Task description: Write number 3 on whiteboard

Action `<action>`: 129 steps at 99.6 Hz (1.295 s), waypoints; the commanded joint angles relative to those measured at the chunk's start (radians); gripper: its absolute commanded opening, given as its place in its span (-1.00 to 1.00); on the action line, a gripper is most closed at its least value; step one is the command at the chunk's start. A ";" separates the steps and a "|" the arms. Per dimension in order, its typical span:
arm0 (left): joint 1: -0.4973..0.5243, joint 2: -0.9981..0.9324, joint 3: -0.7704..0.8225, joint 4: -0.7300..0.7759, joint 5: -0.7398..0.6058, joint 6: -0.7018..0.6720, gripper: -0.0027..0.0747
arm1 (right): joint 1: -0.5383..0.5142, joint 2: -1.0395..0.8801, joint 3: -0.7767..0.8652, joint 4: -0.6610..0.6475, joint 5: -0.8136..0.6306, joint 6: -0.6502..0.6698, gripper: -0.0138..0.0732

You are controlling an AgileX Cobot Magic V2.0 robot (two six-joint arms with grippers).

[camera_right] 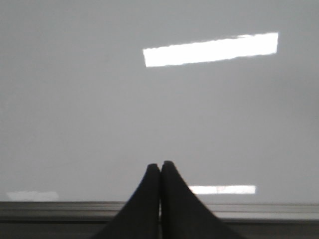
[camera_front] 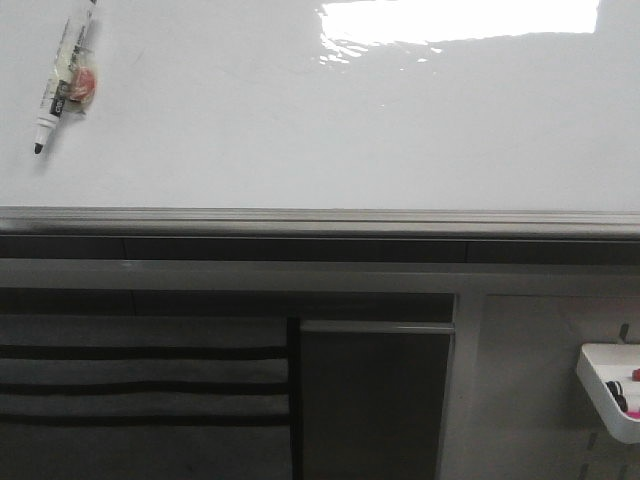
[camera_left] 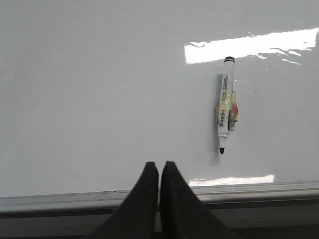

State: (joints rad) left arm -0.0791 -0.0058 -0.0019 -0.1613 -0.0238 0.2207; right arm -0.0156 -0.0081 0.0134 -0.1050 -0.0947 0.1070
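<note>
The whiteboard (camera_front: 330, 130) is lying flat and filling the upper half of the front view, its glossy white surface reflecting a bright bar of light at the far right. Its grey metal edge (camera_front: 320, 220) is running straight across the frame on the near side. No drawn digit is showing anywhere on the board in any of the three views; the surface is reading blank apart from a faint short mark near the marker in the left wrist view.

A marker (camera_front: 62, 78) is resting on the board at its far left, uncapped, with the black tip pointing toward the near edge and the barrel slanting slightly. A small band of yellowish and reddish material is wrapped around its middle. The left wrist view is showing the same marker (camera_left: 227, 105) lying free on the board, well apart from the left gripper (camera_left: 159, 172).

The left gripper is sitting over the board's near edge with its two dark fingers (camera_left: 144, 194) pressed together, clenched on nothing. The right gripper (camera_right: 160, 172) is positioned likewise over the near edge further along, its fingers (camera_right: 177, 199) closed against each other and empty.

Below the board, dark shelving is showing, and a small white tray (camera_front: 605, 385) holding markers is hanging at the lower right, away from the board.
</note>
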 commanded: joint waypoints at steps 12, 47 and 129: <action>0.003 -0.018 -0.185 -0.038 0.081 -0.011 -0.98 | -0.004 -0.011 -0.194 -0.010 0.075 -0.010 -0.85; 0.003 0.194 -0.525 -0.038 0.330 -0.011 -0.98 | -0.003 0.176 -0.517 0.008 0.351 -0.010 -0.85; 0.003 0.208 -0.530 -0.005 0.274 -0.011 -0.78 | -0.003 0.177 -0.523 0.012 0.355 -0.010 -0.33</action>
State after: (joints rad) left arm -0.0791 0.1810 -0.4975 -0.1648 0.3471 0.2207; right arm -0.0156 0.1480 -0.4783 -0.0900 0.3291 0.1070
